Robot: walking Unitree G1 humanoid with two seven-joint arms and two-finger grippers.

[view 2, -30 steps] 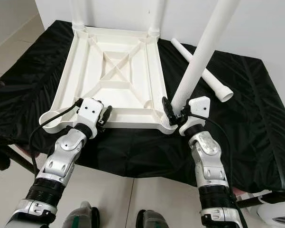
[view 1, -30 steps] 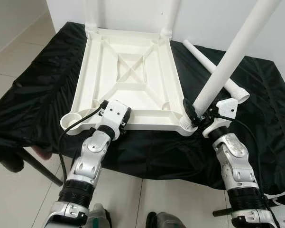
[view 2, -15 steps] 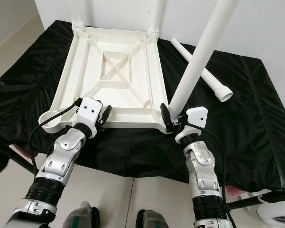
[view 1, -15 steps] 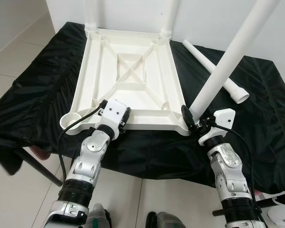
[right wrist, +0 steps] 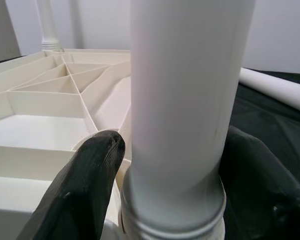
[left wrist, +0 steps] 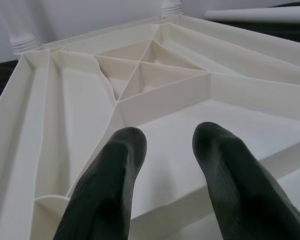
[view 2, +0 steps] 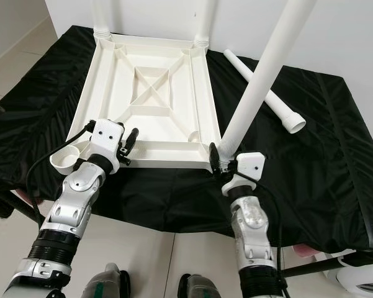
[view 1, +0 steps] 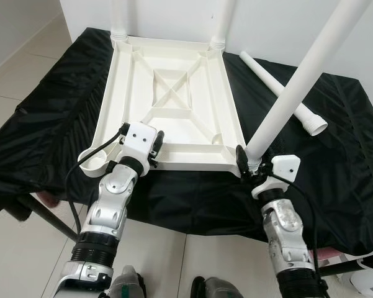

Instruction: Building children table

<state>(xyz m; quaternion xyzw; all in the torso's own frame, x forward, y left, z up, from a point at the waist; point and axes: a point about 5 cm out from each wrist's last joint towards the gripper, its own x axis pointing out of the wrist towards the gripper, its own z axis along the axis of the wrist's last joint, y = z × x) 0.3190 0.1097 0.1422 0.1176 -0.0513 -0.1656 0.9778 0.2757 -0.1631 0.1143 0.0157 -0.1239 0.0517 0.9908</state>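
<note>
The right end effector (view 2: 218, 160) pinches the white table leg (view 2: 259, 77) at its base, over the upturned tabletop's (view 2: 155, 99) corner socket. Keep it upright while seating. The left end effector (left wrist: 162, 172), fingers spread, should steady the frame.

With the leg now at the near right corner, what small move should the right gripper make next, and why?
Probably turn or press the white leg deeper into its corner socket. The right gripper clasps the leg's base, and the leg stands about upright. The left gripper rests open on the tabletop's near rim.
</note>
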